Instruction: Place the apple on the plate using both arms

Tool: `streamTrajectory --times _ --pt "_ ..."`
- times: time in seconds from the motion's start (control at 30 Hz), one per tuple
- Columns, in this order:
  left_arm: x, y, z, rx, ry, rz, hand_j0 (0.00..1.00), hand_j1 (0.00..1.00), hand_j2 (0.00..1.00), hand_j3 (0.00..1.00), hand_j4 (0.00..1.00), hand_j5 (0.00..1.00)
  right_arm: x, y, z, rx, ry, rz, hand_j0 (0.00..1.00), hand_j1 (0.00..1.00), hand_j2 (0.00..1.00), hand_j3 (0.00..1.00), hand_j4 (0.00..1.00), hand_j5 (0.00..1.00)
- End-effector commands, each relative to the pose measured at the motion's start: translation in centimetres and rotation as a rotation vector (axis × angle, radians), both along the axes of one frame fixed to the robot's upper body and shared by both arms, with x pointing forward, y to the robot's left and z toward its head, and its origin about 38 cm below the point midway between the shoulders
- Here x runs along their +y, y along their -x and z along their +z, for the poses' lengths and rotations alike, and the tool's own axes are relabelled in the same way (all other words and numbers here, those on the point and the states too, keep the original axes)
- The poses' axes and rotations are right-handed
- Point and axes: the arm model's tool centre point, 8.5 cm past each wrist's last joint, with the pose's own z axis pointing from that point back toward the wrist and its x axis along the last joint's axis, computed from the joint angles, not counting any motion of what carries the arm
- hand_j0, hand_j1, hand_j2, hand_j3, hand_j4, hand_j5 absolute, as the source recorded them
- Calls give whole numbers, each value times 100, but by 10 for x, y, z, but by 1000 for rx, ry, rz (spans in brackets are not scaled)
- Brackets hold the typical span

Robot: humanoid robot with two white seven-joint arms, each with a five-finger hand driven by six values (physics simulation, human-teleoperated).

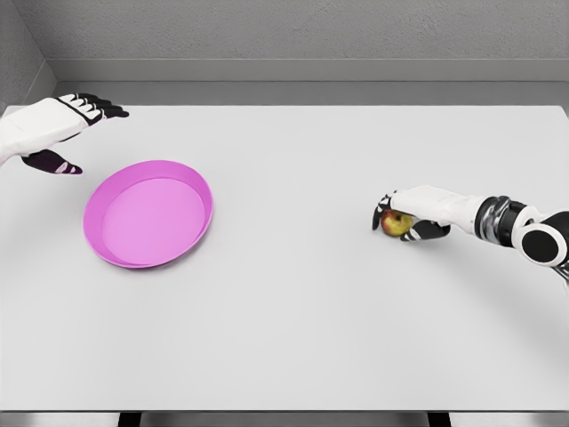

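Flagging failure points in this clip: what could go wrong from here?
1. The right hand covers the apple from above with fingers curled over it; if that grip is shallow, the round fruit could roll out on lifting.
2. The plate lies far across the table, so there is a long carry or handover on which to drop it.
3. The left hand hangs open beside the plate and could nudge it.

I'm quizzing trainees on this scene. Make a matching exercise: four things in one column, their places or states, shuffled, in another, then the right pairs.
Things:
1. apple
2. plate
3. left hand
4. right hand

Places or states:
A. pink, holds nothing
B. curled around the fruit
C. open, beyond the plate at the table's far left
D. on the table's right, under white fingers

Pairs: 1-D, 2-A, 3-C, 4-B
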Motion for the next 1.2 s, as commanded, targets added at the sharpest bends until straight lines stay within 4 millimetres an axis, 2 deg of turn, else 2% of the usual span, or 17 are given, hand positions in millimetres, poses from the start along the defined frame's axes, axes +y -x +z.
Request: streamTrajectory --times 0.0,0.07,0.43,0.6,0.83,1.17 --pt "1 0 1 -3 6 3 100 100 100 100 100 100 0 0 0 0 0 1 50 50 50 50 50 50" --pt "1 0 1 -1 5 3 100 100 100 100 100 100 1 0 2 -3 -1 4 46 46 46 46 46 46" --pt "1 0 1 -3 8 3 100 100 100 100 100 100 6 -3 19 -44 -12 22 45 45 45 45 45 45" --pt "1 0 1 -3 8 3 100 100 100 100 100 100 16 -3 27 -66 -28 52 45 45 45 45 45 45" --pt "1 0 2 -1 6 4 100 100 100 100 100 100 55 5 38 -94 -95 139 45 45 45 45 45 45" --pt "1 0 2 -3 7 4 100 100 100 100 100 100 105 12 42 -99 -190 226 45 45 45 45 45 45"
